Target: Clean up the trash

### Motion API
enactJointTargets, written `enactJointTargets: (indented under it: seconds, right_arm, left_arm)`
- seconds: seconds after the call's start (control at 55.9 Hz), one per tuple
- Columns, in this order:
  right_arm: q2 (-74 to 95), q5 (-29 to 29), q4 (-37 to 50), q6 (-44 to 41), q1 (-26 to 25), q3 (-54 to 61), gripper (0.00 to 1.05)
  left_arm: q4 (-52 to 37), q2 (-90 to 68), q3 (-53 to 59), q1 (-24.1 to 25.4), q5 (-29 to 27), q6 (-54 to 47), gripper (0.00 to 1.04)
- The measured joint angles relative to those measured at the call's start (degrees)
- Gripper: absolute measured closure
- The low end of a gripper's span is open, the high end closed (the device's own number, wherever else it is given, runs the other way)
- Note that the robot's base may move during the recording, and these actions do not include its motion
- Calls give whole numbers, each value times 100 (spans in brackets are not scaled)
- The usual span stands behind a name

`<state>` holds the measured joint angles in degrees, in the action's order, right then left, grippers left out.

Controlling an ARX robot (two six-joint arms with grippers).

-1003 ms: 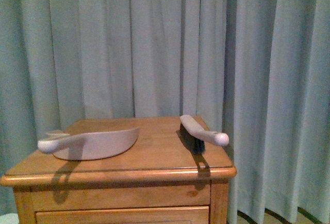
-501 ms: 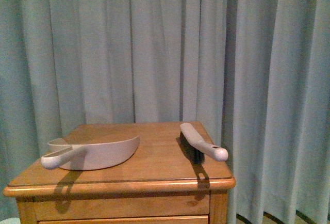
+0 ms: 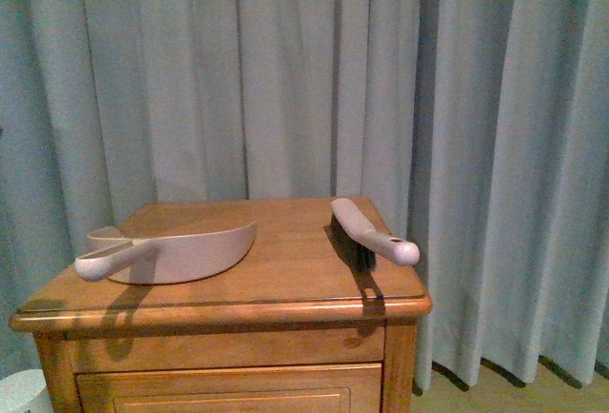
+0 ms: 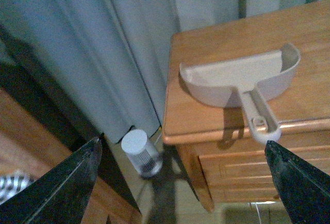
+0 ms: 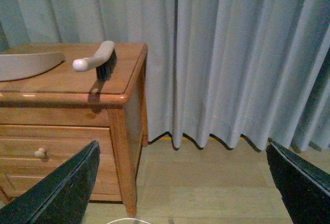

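dustpan [image 3: 181,249] and brush [image 3: 366,232] apart on cabinet [image 3: 285,310] — left gripper [image 4: 181,145], right gripper [image 5: 183,145] gape

The small white paper wad cannot be seen in any view. The pale pink dustpan [image 3: 190,251] lies flat on the left of the wooden cabinet [image 3: 285,275]. The brush [image 3: 366,234] lies on the right, its dark bristles facing down.

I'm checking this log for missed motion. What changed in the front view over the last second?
Only the viewpoint shifted: the front camera now looks at the nightstand from slightly higher, showing more of its drawer front. The dustpan and brush lie where they were on it, apart. Nothing was grasped or released.
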<state>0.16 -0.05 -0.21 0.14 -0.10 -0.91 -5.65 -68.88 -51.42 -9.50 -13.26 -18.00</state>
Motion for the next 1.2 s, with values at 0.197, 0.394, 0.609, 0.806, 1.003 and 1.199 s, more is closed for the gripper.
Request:
enactJointTargets:
  seconds: [0.197,0.394,0.609,0.806,1.003,1.199]
  right_arm:
    - [0,0,0,0,0,0,7]
    - [0,0,0,0,0,0,7]
    - [0,0,0,0,0,0,7]
    - [0,0,0,0,0,0,7]
    - [0,0,0,0,0,0,7]
    - [0,0,0,0,0,0,7]
  left_arm:
    - [413,-1360,-1281,-437,-380,-442,8]
    - [1340,-2347,-2271,-518,-435,-343,8]
    - [2439,-3209,-3331,-457,-219,579,8]
    - [2935,-3755,-3764,-350,-164,1285,8]
    - [2981,-3998,-3744,-210,-199,1488,8]
    - [3084,-4109,-3744,-275,-127,1565,8]
